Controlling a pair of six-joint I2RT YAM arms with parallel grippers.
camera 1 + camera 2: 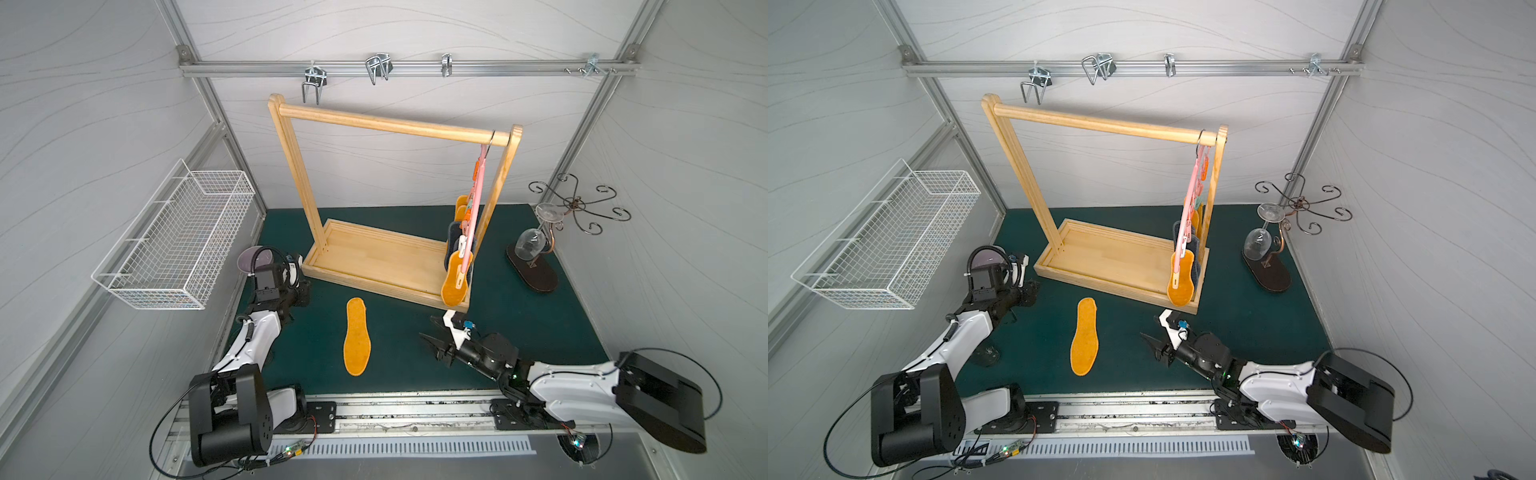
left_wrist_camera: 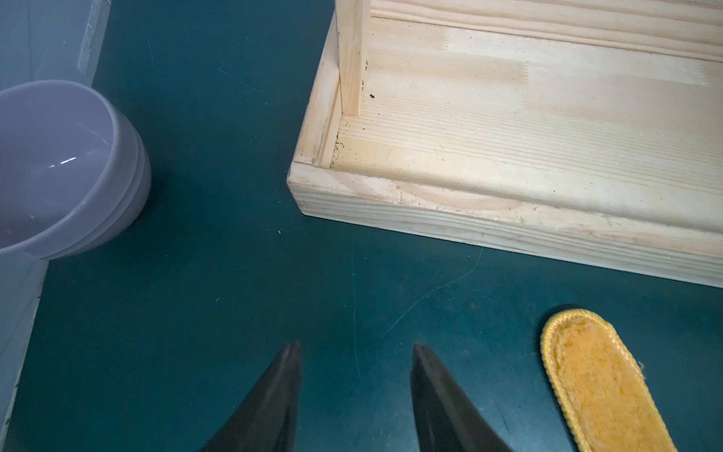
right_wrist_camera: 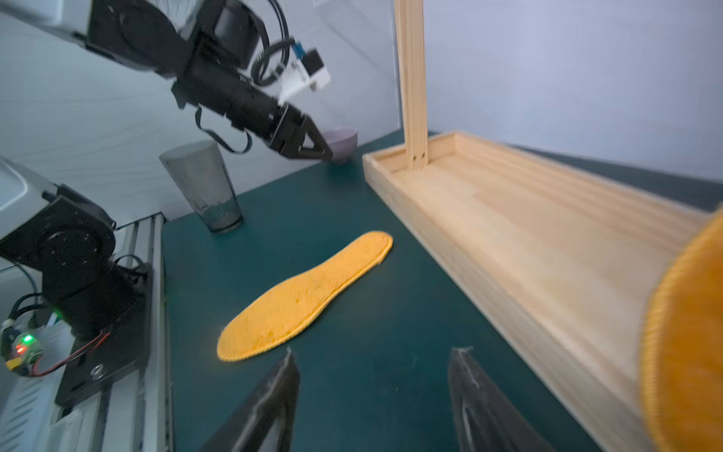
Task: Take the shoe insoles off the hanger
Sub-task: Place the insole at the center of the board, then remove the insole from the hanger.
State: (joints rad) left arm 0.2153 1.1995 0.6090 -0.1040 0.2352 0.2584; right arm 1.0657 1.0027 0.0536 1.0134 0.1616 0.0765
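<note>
Rack (image 1: 374,257) stands mid worktop (image 1: 540,332); hanger (image 1: 478,187) w/ hung insoles (image 1: 453,289) on rack bar's right end. Loose insole (image 1: 357,336) flat on worktop in front of rack, btwn left end effector (image 2: 354,345) & right end effector (image 3: 375,349). Bowl (image 2: 58,164) left of rack, glass stand (image 1: 534,270) right.

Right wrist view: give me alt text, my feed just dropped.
An orange insole lies flat on the green mat, just ahead of the open, empty right gripper. The wooden rack's base runs beside it, and a second orange insole looms blurred close to the camera.
</note>
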